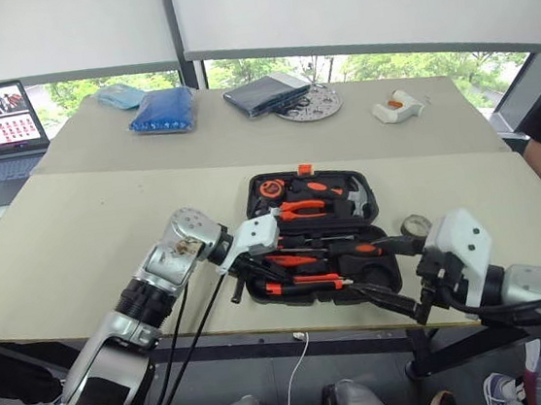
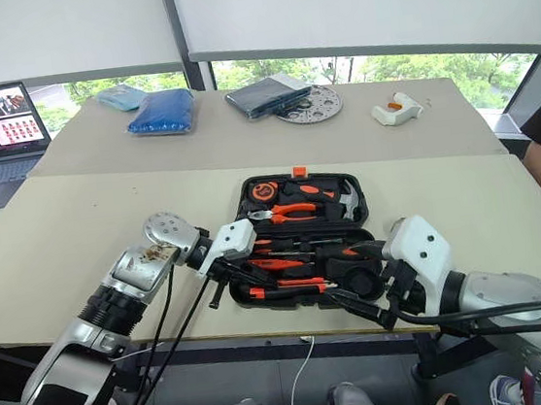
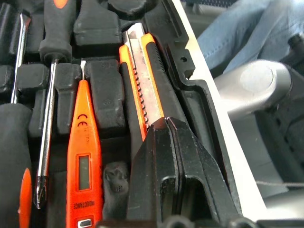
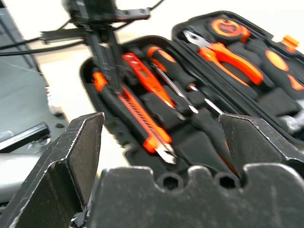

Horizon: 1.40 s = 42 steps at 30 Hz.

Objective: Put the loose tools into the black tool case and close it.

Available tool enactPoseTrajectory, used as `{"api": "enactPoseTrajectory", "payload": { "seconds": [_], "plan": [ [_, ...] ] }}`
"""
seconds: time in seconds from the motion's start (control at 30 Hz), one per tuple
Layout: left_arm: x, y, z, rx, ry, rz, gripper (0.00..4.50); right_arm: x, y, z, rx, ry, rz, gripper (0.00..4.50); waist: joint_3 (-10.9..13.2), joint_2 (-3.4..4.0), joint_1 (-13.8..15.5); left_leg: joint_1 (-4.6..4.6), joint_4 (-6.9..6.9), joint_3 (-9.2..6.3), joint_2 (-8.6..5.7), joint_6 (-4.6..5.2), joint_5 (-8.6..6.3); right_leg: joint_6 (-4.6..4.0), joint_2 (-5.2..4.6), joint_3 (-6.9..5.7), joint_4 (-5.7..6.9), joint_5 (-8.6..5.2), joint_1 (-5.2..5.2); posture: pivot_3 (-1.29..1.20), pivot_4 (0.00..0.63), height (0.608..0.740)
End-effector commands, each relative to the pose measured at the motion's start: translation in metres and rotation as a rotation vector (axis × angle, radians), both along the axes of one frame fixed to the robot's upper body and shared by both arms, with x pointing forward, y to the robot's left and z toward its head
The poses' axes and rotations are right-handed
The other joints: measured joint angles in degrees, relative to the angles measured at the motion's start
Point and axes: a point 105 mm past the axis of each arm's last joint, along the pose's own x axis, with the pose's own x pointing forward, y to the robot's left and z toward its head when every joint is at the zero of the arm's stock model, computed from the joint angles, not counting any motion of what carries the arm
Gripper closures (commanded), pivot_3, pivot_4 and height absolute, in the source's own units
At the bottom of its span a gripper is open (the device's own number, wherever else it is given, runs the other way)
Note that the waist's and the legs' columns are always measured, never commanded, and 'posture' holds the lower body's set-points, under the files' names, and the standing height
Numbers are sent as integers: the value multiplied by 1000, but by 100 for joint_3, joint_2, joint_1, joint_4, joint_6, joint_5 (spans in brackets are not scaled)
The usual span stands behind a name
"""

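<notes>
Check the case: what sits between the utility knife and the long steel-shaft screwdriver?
The slim orange voltage tester, beside the utility knife and the screwdriver, in the left wrist view.

tool case: matt black plastic | utility knife: orange plastic, dull metal blade | table: matt

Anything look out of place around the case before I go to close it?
Yes: the small dark tape roll sits on the table just right of the open black tool case, not in a slot. Inside, the utility knife lies along its slot with the shut left claw on its end; nothing looks spilled or damaged.
</notes>
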Motion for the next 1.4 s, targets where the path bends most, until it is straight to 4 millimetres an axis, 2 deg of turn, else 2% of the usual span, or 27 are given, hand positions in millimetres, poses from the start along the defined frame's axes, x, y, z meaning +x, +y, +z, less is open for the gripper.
{"api": "enactPoseTrajectory", "payload": {
  "seconds": [0.03, 0.13, 0.23, 0.3, 0.37, 0.47, 0.57, 0.6, 0.7, 0.8, 0.97, 1.2, 1.33, 1.37, 1.4],
  "plan": [
    [-4, 12, -29, 140, -33, -61, 4441, 1, -6, 11, -25, -66, -14, 0, -2, 3, -1, 5, -2, 0, 0, 0, 0, 0, 0, 0, -4, 0, 6, 0, 150, 718],
    [0, 12, -31, 140, -34, -49, 4441, 7, -17, 13, -36, -78, -66, 0, -12, 14, -12, 30, -13, -3, 7, 6, -4, 2, 2, 0, -30, 1, 37, 0, 150, 718],
    [7, 10, -25, 115, -53, -29, 4441, 6, -19, 13, -40, -79, -67, 0, -16, 18, -9, 33, -16, -4, 6, 16, -11, 11, -1, 1, -36, 7, 41, 0, 150, 718],
    [11, 6, -14, 71, -41, -5, 4441, 6, -19, 13, -41, -79, -65, 0, -17, 19, -8, 34, -16, -4, 6, 18, -12, 13, -1, 1, -37, 8, 44, 0, 150, 718],
    [18, 1, 7, -21, 4, 58, 4441, 5, -19, 12, -43, -65, -64, 0, -17, 19, -9, 31, -14, -4, 5, 22, -13, 16, -2, 1, -37, 11, 43, 0, 150, 718],
    [20, 3, 48, -198, 61, 90, 3761, 5, -25, 10, -48, -33, -87, 0, -15, 18, -13, 18, -12, -5, 5, 23, -13, 18, 0, 1, -39, 12, 32, 0, 150, 718],
    [17, 14, 85, -348, 85, 105, 2696, 14, -38, 7, -73, -7, -141, 0, -14, 16, -28, 4, -10, -5, 6, 21, -12, 18, 2, 0, -43, 12, 23, 0, 150, 718],
    [16, 18, 95, -388, 78, 112, 2202, 19, -44, 5, -88, -1, -164, 0, -14, 17, -34, 0, -8, -4, 6, 21, -12, 18, 3, 0, -44, 12, 19, 0, 150, 718],
    [14, 26, 113, -465, 31, 149, 1242, 35, -62, -3, -119, 19, -229, 0, -14, 17, -35, 8, -5, -1, 3, 20, -12, 22, 2, -1, -46, 9, 26, 0, 150, 718],
    [7, 34, 120, -491, 36, 164, 37, 56, -79, -13, -146, 41, -301, 0, -14, 18, -30, 16, -5, 0, 1, 20, -12, 25, 2, -2, -50, 8, 35, 0, 150, 718],
    [-4, 37, 117, -487, 35, 168, 13, 88, -95, -29, -211, 63, -343, 0, -12, 20, -46, 22, -6, 7, -1, 17, -10, 27, 2, -1, -46, 9, 35, 0, 150, 718],
    [-9, 42, 104, -434, -17, 218, 13, 109, -100, -44, -242, 100, -339, 0, -11, 23, -67, 23, -15, 8, 0, 1, -1, 23, 5, -1, -45, 7, 34, 0, 150, 718],
    [-12, 44, 100, -421, -31, 228, 0, 115, -100, -55, -247, 135, -329, 915, -10, 24, -76, 23, -15, 10, 0, -1, 0, 23, 4, -5, -46, 7, 34, 0, 150, 718],
    [-12, 44, 100, -419, -34, 230, 0, 116, -100, -56, -246, 137, -328, 1385, -10, 24, -83, 23, -15, 10, 0, -2, 1, 23, 4, -6, -45, 7, 34, 0, 150, 718],
    [-12, 44, 99, -415, -37, 232, 0, 118, -100, -57, -238, 137, -331, 1666, -10, 24, -85, 23, -15, 10, 0, -3, 1, 23, 4, -6, -45, 7, 34, 0, 150, 718]
  ]
}}
